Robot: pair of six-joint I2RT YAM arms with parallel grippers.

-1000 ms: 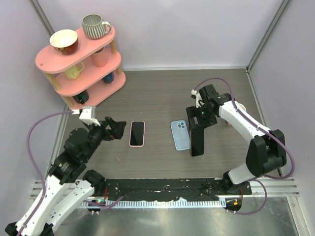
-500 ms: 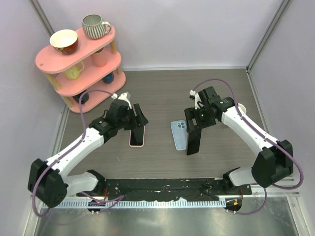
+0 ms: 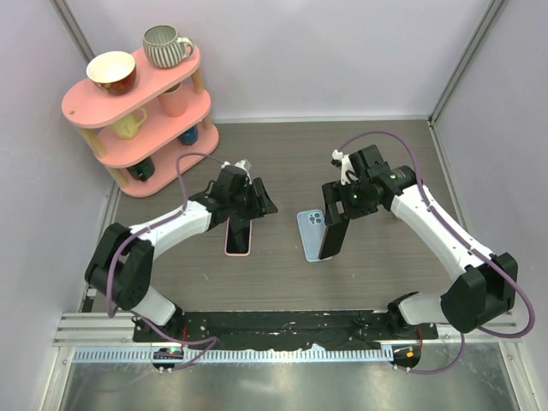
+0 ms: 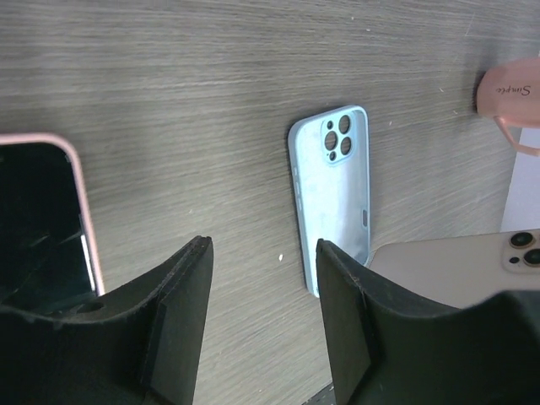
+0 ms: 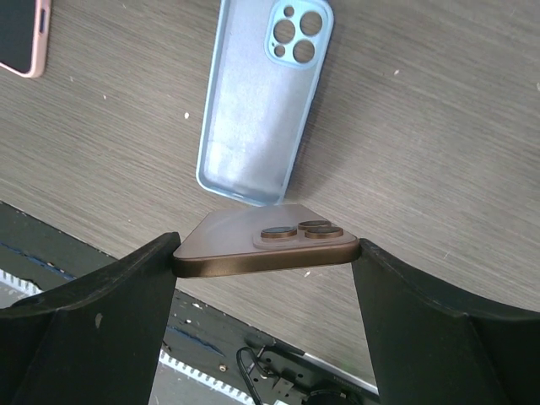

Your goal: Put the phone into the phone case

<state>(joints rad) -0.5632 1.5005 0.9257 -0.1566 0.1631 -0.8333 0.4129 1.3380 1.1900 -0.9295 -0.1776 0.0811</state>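
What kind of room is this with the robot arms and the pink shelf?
Probably a robot test booth, not a home. A left arm and a right arm are bolted to a table, plain walls close it in, and the pink shelf of cups looks like a prop.

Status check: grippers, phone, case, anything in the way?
Right gripper shut on phone, at edge of blue case. Left gripper open, empty, over end of pink-cased phone. Nothing on blue case.
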